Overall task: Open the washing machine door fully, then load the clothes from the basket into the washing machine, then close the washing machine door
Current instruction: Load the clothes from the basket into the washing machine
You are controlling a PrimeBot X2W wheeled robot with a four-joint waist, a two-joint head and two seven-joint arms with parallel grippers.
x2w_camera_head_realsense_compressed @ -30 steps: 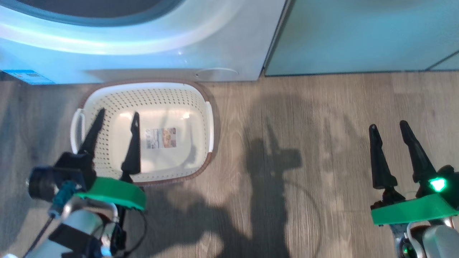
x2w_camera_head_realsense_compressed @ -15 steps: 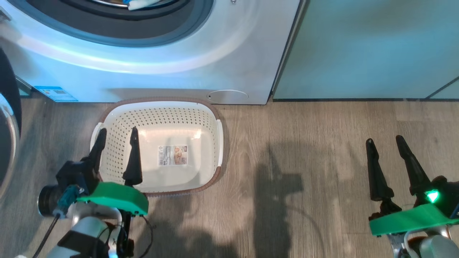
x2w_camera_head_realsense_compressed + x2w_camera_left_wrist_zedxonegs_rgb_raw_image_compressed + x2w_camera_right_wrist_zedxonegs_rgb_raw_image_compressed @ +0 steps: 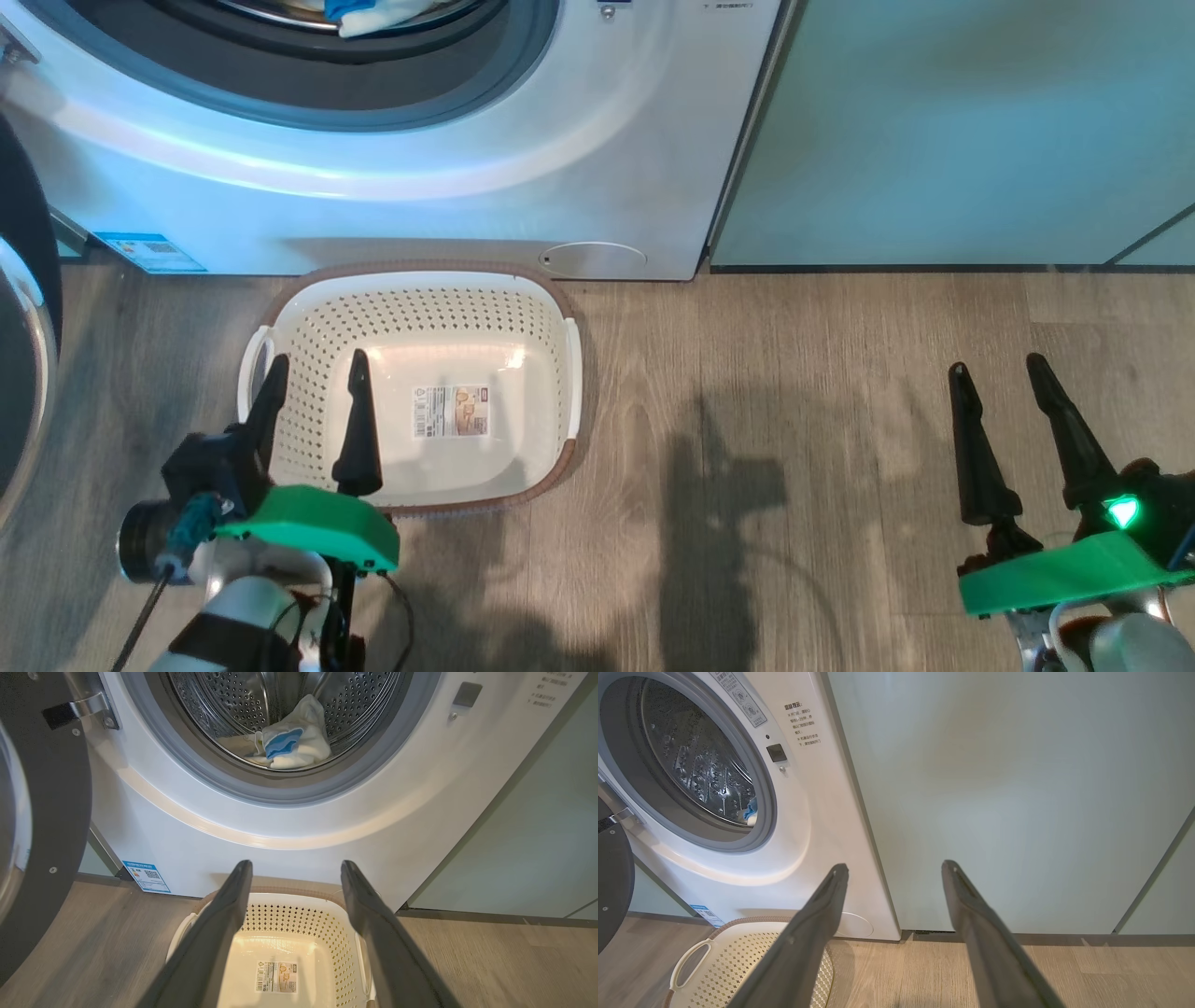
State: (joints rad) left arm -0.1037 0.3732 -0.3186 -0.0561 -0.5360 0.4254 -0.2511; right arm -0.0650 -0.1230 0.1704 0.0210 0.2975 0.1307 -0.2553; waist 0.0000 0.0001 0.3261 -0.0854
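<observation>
- Basket point(image 3: 420, 308) bare on the floor point(image 3: 794, 373), against the washing machine point(image 3: 467, 215); clothes point(image 3: 292, 742) in the drum point(image 3: 364, 709).
- Left fingers point(image 3: 359, 429) and right fingers point(image 3: 971, 448) spread, holding nothing.
- Loading looks done; next, swing the door point(image 3: 56, 812) shut.

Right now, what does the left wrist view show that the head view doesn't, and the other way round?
Left wrist adds: the drum's perforated wall, the clothes in full near its front, and the door hinge. Head adds: the right end effector, open above the floor, and the service flap. Both: the empty basket against the washer, the left end effector open above it, the open door at left, and the blue sticker. Head catches just an edge of the clothes.
</observation>
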